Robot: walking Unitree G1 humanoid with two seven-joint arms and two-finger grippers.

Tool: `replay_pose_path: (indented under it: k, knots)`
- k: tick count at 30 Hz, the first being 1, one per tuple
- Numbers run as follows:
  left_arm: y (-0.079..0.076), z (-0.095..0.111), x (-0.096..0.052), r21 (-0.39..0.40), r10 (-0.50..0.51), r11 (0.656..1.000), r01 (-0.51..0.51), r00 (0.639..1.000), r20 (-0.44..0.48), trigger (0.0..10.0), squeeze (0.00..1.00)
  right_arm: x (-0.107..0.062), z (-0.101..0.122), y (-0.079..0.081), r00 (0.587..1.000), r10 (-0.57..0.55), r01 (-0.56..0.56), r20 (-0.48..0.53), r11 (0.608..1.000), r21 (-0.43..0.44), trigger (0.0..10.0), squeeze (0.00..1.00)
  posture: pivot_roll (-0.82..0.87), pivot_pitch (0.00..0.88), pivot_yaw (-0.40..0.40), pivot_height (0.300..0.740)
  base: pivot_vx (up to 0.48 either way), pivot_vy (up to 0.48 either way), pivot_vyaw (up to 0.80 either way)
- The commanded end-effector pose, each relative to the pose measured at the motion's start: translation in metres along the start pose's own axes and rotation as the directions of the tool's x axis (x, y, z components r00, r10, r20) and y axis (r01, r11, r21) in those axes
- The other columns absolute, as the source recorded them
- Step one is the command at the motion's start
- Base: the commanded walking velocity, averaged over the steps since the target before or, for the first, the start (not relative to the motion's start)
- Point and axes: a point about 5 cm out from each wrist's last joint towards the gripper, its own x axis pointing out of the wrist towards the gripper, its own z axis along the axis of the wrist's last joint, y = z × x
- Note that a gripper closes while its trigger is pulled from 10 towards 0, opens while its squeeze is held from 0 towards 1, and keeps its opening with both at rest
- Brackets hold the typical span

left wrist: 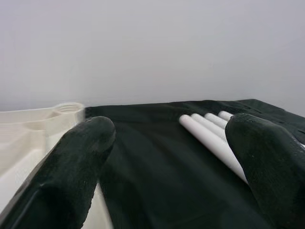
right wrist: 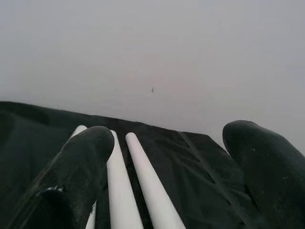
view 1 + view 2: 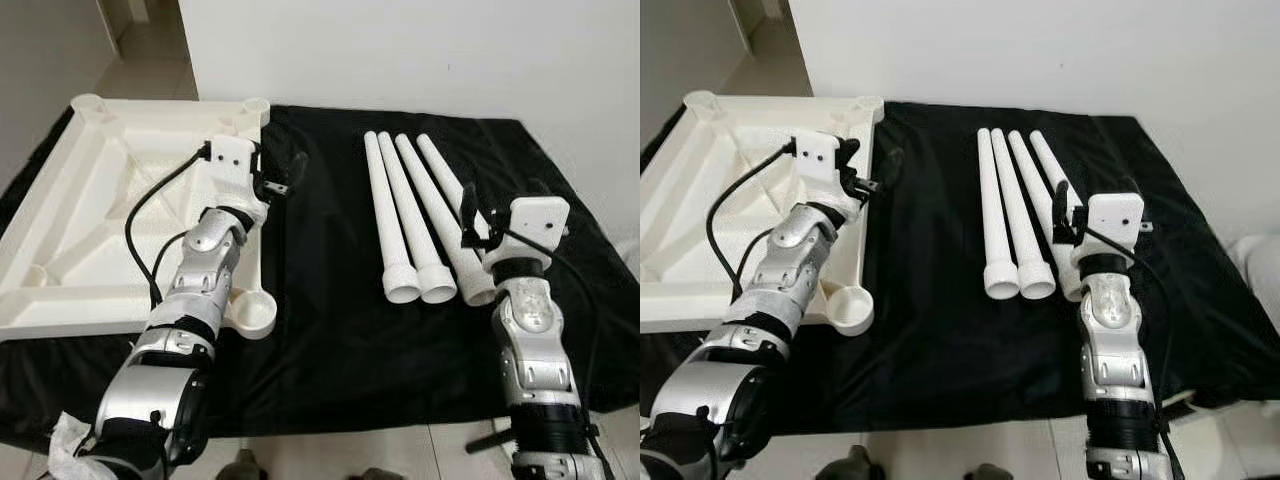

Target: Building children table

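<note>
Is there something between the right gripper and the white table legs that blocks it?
Nothing visible blocks it. The right gripper hovers open directly over the rightmost of the four table legs, lying side by side on the black cloth.

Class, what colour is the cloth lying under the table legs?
The cloth is black; the four table legs on it are white. Best seen in the left eye view.
</note>
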Motion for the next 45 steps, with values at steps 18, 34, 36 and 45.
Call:
replay_pose_path:
  k: [18,34,36,45]
  knots:
    - [-0.016,-0.007,-0.002,0.033,-0.127,0.991,0.130,0.989,-0.081,10.0,0.00,-0.030,-0.055,0.012,0.943,0.096,-0.030,-0.318,0.978,0.207,10.0,0.00,0.00,0.000,0.006,0.740,0.000,0.000,0.00]
    - [-0.014,-0.005,-0.003,0.026,-0.118,0.992,0.121,0.989,-0.090,10.0,0.00,-0.032,-0.067,0.030,0.887,0.294,-0.200,-0.358,0.940,0.275,10.0,0.00,0.01,0.000,0.004,0.740,0.000,0.000,0.00]
    - [-0.014,-0.005,-0.003,0.028,-0.114,0.993,0.117,0.990,-0.088,10.0,0.00,-0.031,-0.068,0.031,0.884,0.297,-0.195,-0.362,0.936,0.293,10.0,0.00,0.02,0.000,-0.001,0.740,0.000,0.000,0.00]
    - [-0.012,-0.004,-0.005,0.028,-0.094,0.995,0.096,0.992,-0.082,10.0,0.00,-0.041,-0.082,0.031,0.874,0.257,-0.112,-0.412,0.933,0.343,10.0,0.00,0.02,0.000,-0.006,0.740,0.000,0.000,0.00]
